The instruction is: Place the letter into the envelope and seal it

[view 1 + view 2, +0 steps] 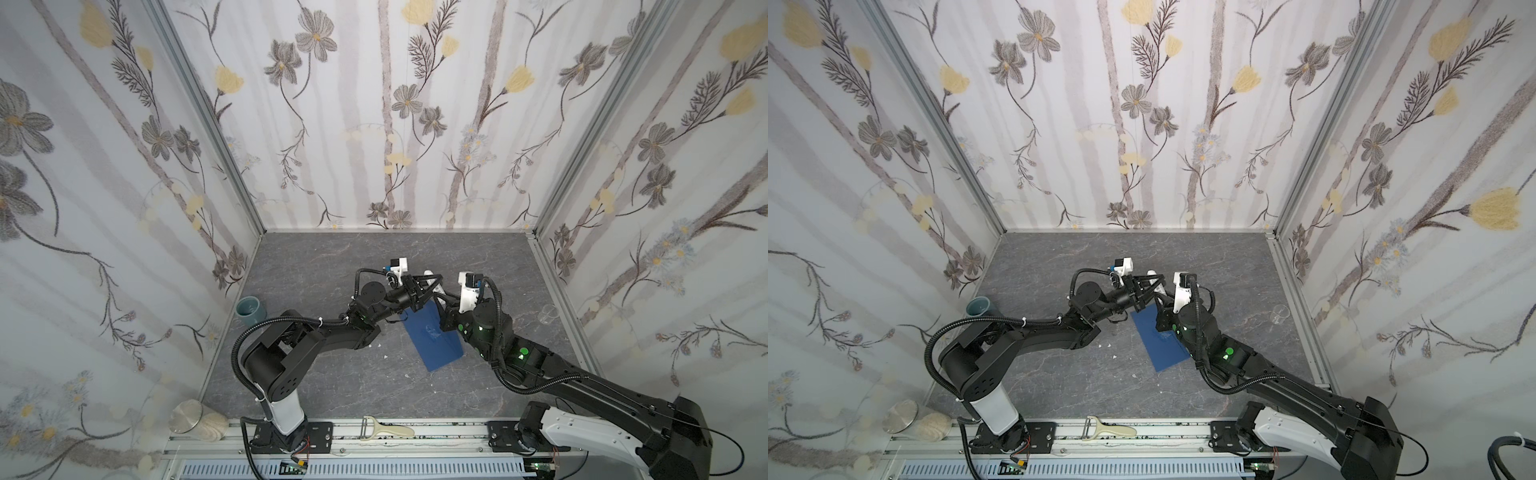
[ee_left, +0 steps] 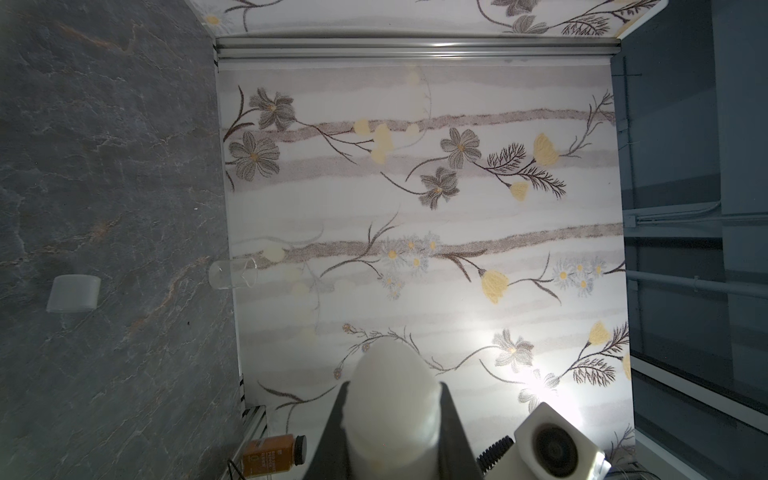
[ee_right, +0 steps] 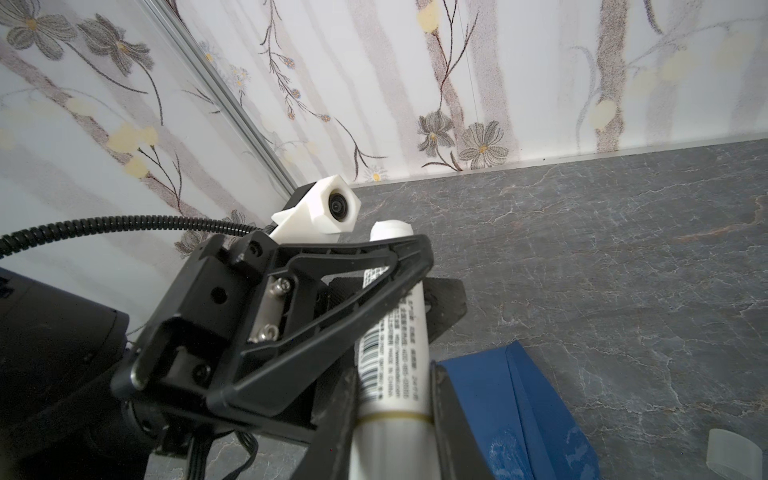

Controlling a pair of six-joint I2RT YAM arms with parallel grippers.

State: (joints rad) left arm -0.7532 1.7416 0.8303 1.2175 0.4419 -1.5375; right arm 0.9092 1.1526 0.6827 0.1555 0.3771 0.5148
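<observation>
Our left end effector [image 2: 395,388] and right end effector [image 3: 390,415] both clamp the white glue stick [image 3: 395,332], above the far end of the navy envelope [image 1: 434,336] lying on the bench [image 1: 316,266].

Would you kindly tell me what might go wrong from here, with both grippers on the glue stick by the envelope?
1. The left gripper and right gripper both clamp one glue stick in the air; a mismatched pull or twist may make it slip and fall onto the envelope.
2. The translucent cap lies loose on the table; a sweeping arm might knock it away.
3. The right arm hangs over the envelope and might drag it.
</observation>
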